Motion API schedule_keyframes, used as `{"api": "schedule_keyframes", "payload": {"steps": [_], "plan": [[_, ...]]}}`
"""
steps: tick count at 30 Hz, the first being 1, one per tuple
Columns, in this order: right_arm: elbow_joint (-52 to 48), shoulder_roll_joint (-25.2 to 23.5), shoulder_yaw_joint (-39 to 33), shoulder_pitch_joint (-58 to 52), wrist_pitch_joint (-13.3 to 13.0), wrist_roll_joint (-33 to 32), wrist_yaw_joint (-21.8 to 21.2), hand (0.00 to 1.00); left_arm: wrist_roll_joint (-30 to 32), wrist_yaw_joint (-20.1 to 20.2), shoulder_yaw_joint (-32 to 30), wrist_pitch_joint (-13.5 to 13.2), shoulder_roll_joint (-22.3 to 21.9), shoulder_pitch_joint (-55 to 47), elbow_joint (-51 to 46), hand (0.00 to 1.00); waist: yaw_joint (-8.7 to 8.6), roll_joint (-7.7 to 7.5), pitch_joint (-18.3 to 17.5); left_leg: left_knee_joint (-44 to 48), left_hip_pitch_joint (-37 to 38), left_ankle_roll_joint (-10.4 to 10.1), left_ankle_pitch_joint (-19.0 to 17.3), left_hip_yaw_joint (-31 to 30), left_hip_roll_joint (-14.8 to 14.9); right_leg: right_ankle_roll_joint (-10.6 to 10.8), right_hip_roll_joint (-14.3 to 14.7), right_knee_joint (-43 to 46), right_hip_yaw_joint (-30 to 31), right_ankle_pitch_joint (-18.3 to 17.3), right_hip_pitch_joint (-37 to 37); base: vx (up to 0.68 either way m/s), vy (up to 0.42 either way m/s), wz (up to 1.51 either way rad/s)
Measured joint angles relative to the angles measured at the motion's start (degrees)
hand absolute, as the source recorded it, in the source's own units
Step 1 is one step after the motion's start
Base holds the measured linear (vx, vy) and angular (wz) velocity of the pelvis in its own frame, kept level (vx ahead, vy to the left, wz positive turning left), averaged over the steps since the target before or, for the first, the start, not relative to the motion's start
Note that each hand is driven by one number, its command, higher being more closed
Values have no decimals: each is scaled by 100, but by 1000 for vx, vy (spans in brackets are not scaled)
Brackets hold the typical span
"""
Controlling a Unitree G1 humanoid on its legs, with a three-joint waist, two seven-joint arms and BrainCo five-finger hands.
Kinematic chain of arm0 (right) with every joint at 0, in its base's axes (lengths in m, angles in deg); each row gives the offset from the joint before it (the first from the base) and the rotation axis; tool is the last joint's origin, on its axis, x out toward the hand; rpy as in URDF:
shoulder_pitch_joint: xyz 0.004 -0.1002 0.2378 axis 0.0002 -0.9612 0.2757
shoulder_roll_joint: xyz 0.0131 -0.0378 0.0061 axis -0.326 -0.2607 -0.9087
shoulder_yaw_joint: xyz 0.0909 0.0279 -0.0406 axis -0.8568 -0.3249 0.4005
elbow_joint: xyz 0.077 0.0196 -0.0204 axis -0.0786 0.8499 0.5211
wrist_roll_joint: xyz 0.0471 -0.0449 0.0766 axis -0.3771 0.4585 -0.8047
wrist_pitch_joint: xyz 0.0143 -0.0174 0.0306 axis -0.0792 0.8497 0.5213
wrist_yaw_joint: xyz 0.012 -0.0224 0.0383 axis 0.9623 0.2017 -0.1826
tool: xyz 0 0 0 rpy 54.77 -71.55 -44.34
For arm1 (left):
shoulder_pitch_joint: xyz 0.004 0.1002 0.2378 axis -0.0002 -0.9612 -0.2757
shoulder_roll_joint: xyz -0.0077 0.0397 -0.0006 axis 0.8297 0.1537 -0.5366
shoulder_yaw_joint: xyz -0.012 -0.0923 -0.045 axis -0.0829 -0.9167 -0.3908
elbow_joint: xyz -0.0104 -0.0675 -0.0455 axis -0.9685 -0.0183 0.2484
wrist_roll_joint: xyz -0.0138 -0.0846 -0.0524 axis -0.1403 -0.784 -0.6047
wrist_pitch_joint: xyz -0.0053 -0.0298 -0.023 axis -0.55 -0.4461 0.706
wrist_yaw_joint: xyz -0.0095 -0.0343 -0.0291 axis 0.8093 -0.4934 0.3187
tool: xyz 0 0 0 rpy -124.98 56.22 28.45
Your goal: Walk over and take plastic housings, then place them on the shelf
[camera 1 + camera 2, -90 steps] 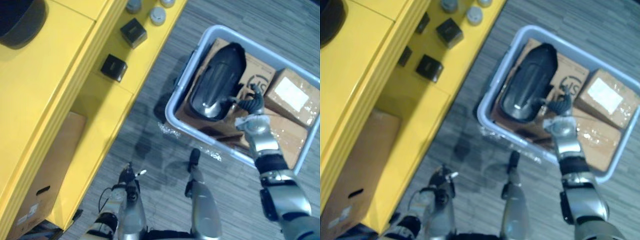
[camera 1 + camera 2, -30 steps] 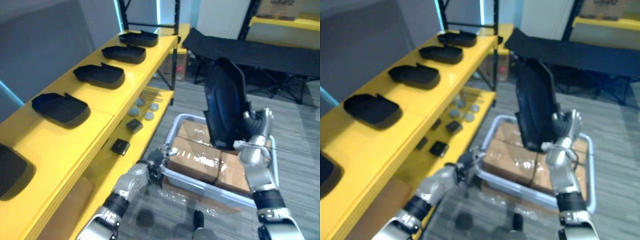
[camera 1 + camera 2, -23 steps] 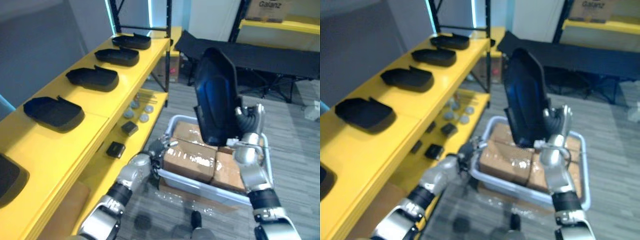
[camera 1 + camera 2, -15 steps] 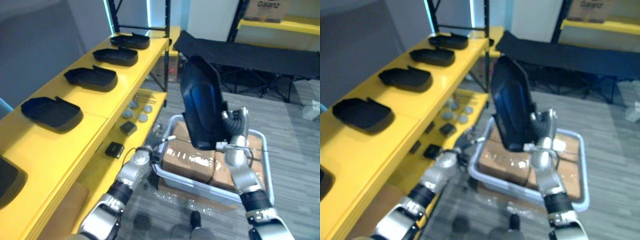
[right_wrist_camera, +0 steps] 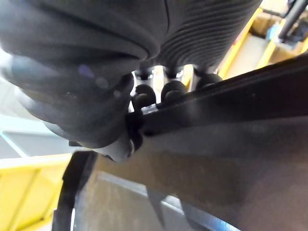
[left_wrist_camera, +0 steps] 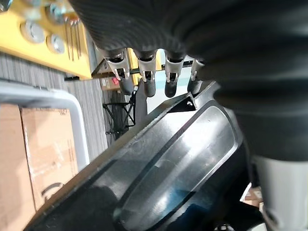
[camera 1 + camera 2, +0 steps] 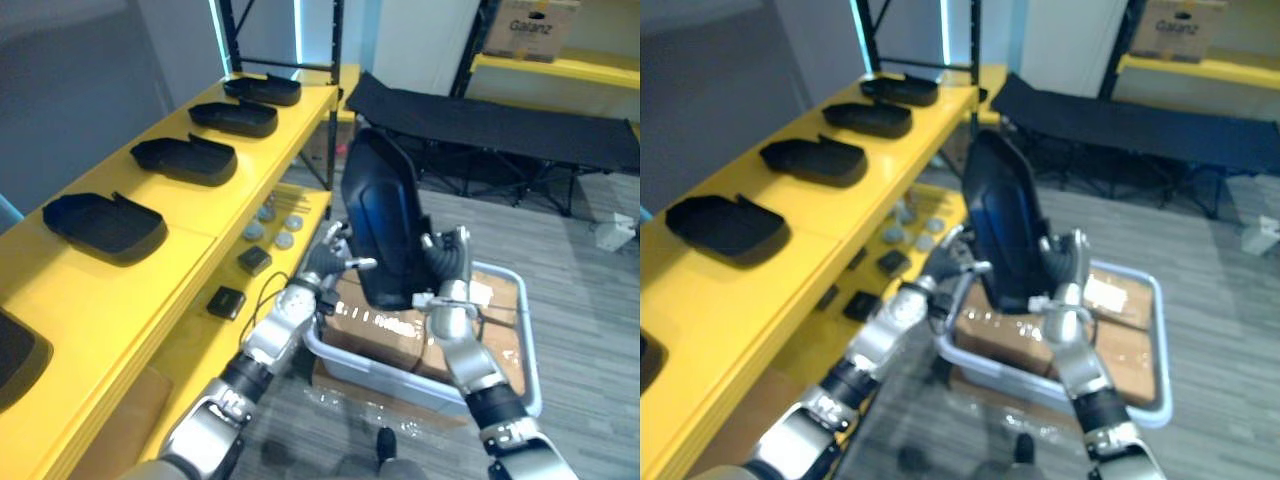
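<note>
Left eye view:
- The right hand point(image 7: 447, 275) is clenched on the lower edge of a black plastic housing point(image 7: 385, 230), held upright above the grey bin point(image 7: 527, 330).
- The left hand point(image 7: 325, 262) is up at the housing's near edge, fingers loose. I cannot tell if they touch it.
- Step in hand, as I read it: the pick is done and the carry to the yellow shelf point(image 7: 130, 280) is under way, with the second hand coming in to steady.
- Count: one housing in hand. Four shelved housings point(image 7: 105, 222) sit in a row on the shelf top, and a fifth dark shape is cut off at the frame edge.
- Two small black blocks point(image 7: 227, 300) lie on the lower shelf point(image 7: 190, 345).
- Cardboard boxes point(image 7: 385, 330) are in the bin, at least two.

Right eye view:
- Same layout. Bare yellow shows between the shelved housings.
- The next move calls for turning toward the shelf, tipping the housing flat and setting it in a free gap without knocking a neighbour.

Left wrist view:
- The fingers point(image 6: 146, 72) are straight in a row just past the housing's rim, gripping nothing.

Right wrist view:
- The fingers point(image 5: 139, 98) are curled over the housing's edge, a firm hold.
</note>
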Motion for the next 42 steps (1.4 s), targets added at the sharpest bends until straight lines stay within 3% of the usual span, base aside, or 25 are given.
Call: {"api": "schedule_keyframes", "payload": {"steps": [2,6,14,18,22,26,29,34,42], "plan": [[2,-1,25,1,0,-28,4,100,276,-27,68,244,0,20,0,0,4,-1,-1,0,1,0,0,0,0,0,0,0,0,0,0,0,0,0],[20,-21,74,9,3,-81,23,100,598,-126,197,441,0,20,9,0,15,-1,-1,1,1,0,0,0,0,-1,0,0,0,1,0,0,0,0],[137,-51,240,144,10,-256,25,100,665,-299,223,436,-24,13,275,0,75,-1,-2,9,1,1,0,-6,0,-1,1,0,0,5,0,0,0,0],[208,-109,245,188,7,-262,90,100,380,-333,230,434,-39,-5,420,0,110,-1,-2,9,3,1,1,-10,0,1,2,0,-1,6,4,0,0,0],[208,-158,245,211,-18,-263,192,100,-435,-266,228,432,-90,-218,515,0,109,-1,-2,-3,87,4,-1,-12,0,1,3,-1,-3,5,82,0,0,0],[208,-233,244,222,-182,-268,252,100,-724,-238,218,421,-148,-305,657,0,112,-18,-12,-1,87,11,-5,-11,-4,-3,0,-2,-2,0,80,0,0,0],[208,-304,245,222,-314,-432,262,100,-798,-241,218,273,-170,-371,661,0,111,-18,-12,-3,87,20,-10,-11,-3,-8,1,-2,-1,-3,77,0,0,0],[204,-441,252,218,-492,-658,295,100,-1427,-298,190,-10,-312,-377,823,0,108,-18,-12,-10,87,9,-4,-5,-3,-8,1,-2,0,-3,69,0,0,0],[139,-733,355,-82,-505,-881,233,100,-1822,-574,47,-654,-493,-387,818,0,94,-18,-12,-15,89,8,-4,10,-3,-8,2,-1,6,-3,62,0,0,0]]}}
